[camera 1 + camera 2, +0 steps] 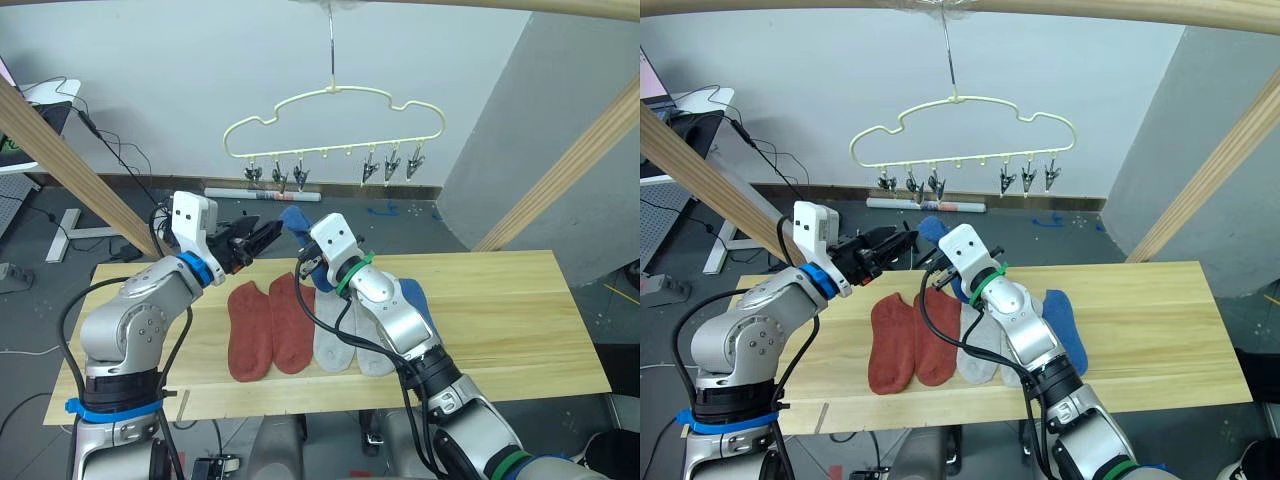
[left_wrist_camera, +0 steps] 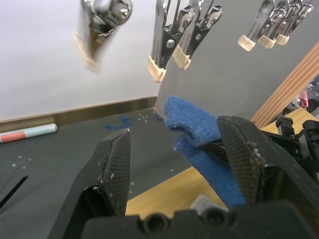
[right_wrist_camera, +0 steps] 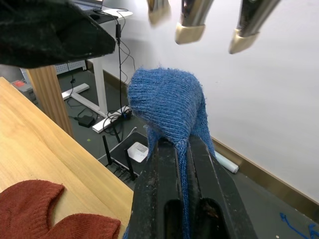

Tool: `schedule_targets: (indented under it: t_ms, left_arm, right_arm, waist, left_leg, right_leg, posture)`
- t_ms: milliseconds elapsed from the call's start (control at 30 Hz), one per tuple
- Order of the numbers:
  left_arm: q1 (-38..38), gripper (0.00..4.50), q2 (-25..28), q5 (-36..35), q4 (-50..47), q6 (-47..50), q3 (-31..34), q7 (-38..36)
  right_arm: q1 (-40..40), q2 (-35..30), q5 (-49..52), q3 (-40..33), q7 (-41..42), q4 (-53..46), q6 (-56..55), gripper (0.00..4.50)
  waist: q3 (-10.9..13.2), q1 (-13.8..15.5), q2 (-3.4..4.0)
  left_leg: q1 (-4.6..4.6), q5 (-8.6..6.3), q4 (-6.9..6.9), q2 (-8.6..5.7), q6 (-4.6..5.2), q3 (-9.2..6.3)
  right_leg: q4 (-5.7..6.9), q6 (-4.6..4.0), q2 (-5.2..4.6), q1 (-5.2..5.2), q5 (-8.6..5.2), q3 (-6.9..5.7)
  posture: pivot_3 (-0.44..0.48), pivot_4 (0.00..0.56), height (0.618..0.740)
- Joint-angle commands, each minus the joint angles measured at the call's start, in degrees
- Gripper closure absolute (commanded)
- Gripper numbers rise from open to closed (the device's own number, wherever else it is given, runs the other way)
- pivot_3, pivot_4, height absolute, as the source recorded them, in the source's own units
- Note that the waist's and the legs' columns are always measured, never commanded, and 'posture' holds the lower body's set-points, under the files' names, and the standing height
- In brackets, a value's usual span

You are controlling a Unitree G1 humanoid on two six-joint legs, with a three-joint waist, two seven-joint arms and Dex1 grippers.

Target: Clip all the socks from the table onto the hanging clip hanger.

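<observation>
Right gripper [image 3: 182,164] pinches a blue sock [image 3: 167,107] upward toward the clip hanger [image 1: 335,125], apparently presenting it; left gripper [image 2: 174,164] waits spread wide.

Silver-grey jointed arms with white wrist blocks, black cables; blue bands left, green bands right.

No readable text, label, brand, number or sign anywhere: none on the socks [image 1: 272,328], the clip hanger [image 1: 335,125], the table [image 1: 500,310] or the arms. Only coloured bands on a tube lying on the floor [image 1: 262,194], no letters legible.
</observation>
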Motion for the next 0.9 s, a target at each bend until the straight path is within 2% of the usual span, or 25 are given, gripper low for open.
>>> schedule_targets:
  t_ms: [33,133,300,600,900]
  left_arm:
    - [-0.75,1.42,0.34,0.37,-1.06,-1.42,0.54,-0.50]
    - [-0.74,1.42,0.43,1.17,-1.08,-2.25,0.37,-0.66]
    - [-3.25,1.42,-0.16,6.24,1.39,-9.10,-0.43,-0.45]
    - [-6.28,1.42,-4.46,15.48,6.46,-22.84,-1.86,3.02]
    - [-7.44,1.42,-8.15,21.77,10.68,-33.39,-3.73,4.59]
  right_arm:
    - [-0.19,0.40,-0.24,-0.01,-0.18,-1.90,-0.51,4.50]
    - [-0.23,0.39,-0.22,0.02,-0.16,-1.97,-0.52,4.50]
    - [0.24,0.10,0.21,0.03,0.54,-3.24,-0.39,4.50]
    - [2.96,-1.37,1.45,0.56,4.07,-9.61,0.31,4.50]
    - [4.57,-2.99,1.85,-0.16,5.71,-15.13,2.97,4.50]
  waist:
    - [0.00,0.00,0.00]
    - [0.00,-0.02,0.00]
    - [-0.01,0.03,-0.01]
    - [-0.02,-0.03,-0.04]
    - [-0.02,-0.01,-0.04]
  left_leg:
    - [0.00,0.00,0.00,0.00,0.00,0.01]
    - [0.00,0.00,0.00,0.00,0.00,0.00]
    - [0.00,0.00,0.01,0.00,0.00,-0.01]
    - [-0.01,0.00,0.00,0.00,0.01,0.02]
    - [0.00,-0.01,0.03,0.00,0.03,0.00]
  right_leg:
    - [0.00,0.00,0.00,0.00,0.00,0.00]
    - [0.00,0.00,0.00,0.00,0.00,0.00]
    - [0.02,0.00,0.00,0.00,0.00,-0.01]
    - [-0.01,0.00,-0.01,0.00,0.00,0.00]
    - [0.05,-0.01,0.00,0.00,0.01,-0.03]
  posture:
    - [-0.079,0.264,0.740]
    - [-0.079,0.264,0.740]
    - [-0.080,0.260,0.740]
    - [-0.082,0.259,0.740]
    - [-0.102,0.271,0.740]
